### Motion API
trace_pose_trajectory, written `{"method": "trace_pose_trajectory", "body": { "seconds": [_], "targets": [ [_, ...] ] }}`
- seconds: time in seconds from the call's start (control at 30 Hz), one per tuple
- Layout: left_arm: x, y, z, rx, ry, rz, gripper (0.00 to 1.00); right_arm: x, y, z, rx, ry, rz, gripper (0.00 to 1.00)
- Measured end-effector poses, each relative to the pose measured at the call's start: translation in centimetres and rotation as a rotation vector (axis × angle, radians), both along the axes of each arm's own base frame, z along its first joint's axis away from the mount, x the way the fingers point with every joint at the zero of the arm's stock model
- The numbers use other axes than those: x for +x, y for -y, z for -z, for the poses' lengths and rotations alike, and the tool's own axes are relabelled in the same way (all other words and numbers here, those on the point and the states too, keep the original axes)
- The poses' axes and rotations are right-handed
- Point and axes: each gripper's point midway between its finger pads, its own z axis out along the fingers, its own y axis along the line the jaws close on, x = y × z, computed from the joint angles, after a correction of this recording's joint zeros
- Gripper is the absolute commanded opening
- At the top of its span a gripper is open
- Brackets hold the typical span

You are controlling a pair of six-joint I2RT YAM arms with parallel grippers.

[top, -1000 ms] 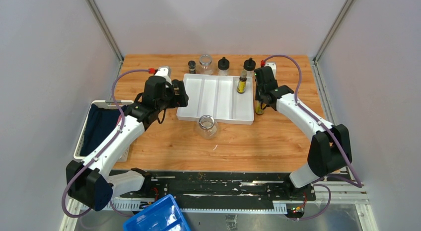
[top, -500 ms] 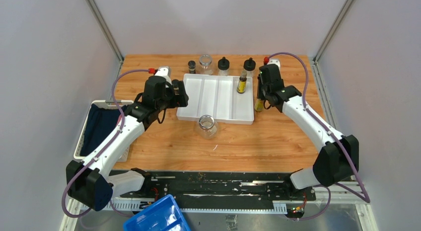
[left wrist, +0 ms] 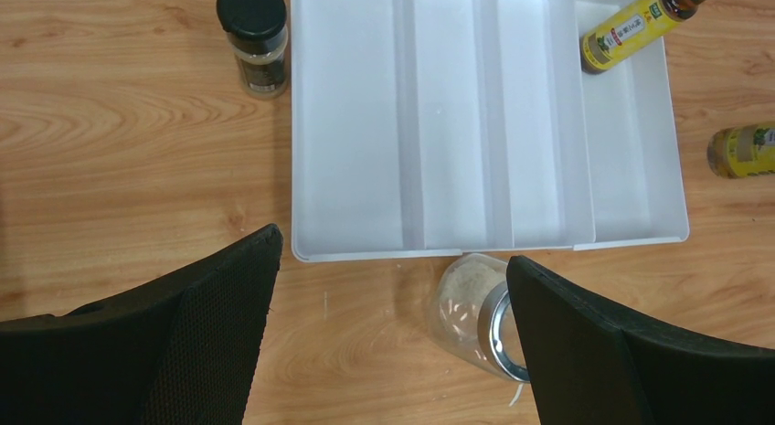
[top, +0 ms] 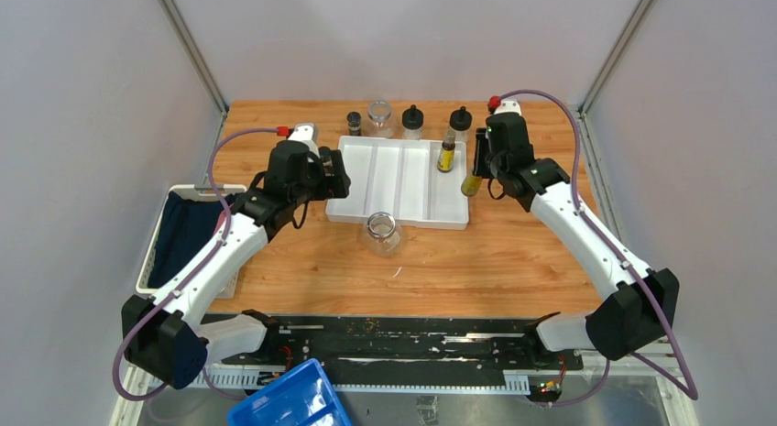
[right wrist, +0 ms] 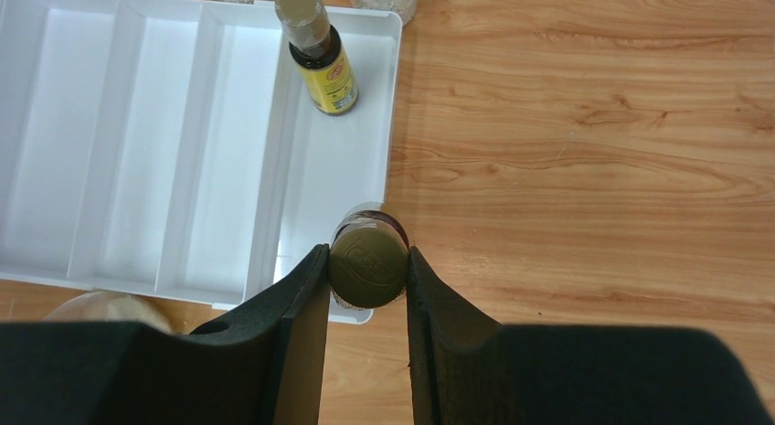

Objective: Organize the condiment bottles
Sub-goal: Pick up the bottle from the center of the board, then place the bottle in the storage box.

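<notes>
My right gripper [top: 478, 169] is shut on the cap of a slim yellow-amber oil bottle [top: 472, 182] and holds it in the air at the right edge of the white divided tray [top: 376, 179]. The right wrist view shows its cap [right wrist: 367, 263] pinched between the fingers. The other oil bottle [top: 446, 156] stands in the tray's right compartment. Behind the tray stand a dark shaker [top: 354, 123], a clear jar [top: 379, 117] and two black-capped bottles [top: 412, 121] [top: 460, 122]. A second clear jar [top: 382, 232] stands in front of the tray. My left gripper [top: 335, 180] is open and empty by the tray's left edge. Two shakers show, one of them left of the tray.
A white basket [top: 154, 252] with a dark cloth sits off the table's left edge. A blue bin [top: 289, 400] sits below the arm bases. The left wrist view shows the shaker [left wrist: 253, 37] left of the tray [left wrist: 347, 123] and the jar [left wrist: 471, 311] by my right finger.
My right gripper has lifted the oil bottle from the table right of the tray. The left arm has not moved.
</notes>
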Motion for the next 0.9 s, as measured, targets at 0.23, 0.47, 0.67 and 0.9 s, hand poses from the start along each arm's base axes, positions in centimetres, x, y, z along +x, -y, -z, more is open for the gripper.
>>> {"method": "trace_pose_trajectory", "body": {
  "seconds": [0.23,0.47,0.67,0.9],
  "targets": [
    [-0.1,0.2,0.0,0.002,0.001,0.004,1.0,-0.2,-1.3,0.5,0.006,-0.021,-0.055,0.0],
    [-0.1,0.2,0.0,0.004,0.002,0.004,1.0,0.5,-2.4,2.7,-0.002,-0.07,-0.086,0.0],
    [0.0,0.1,0.0,0.007,0.004,-0.002,1.0,1.6,-3.5,4.9,-0.008,-0.112,-0.113,0.0],
    [0.0,0.0,0.0,0.011,0.005,-0.008,1.0,3.2,-4.9,5.3,-0.013,-0.114,-0.144,0.0]
  ]
}}
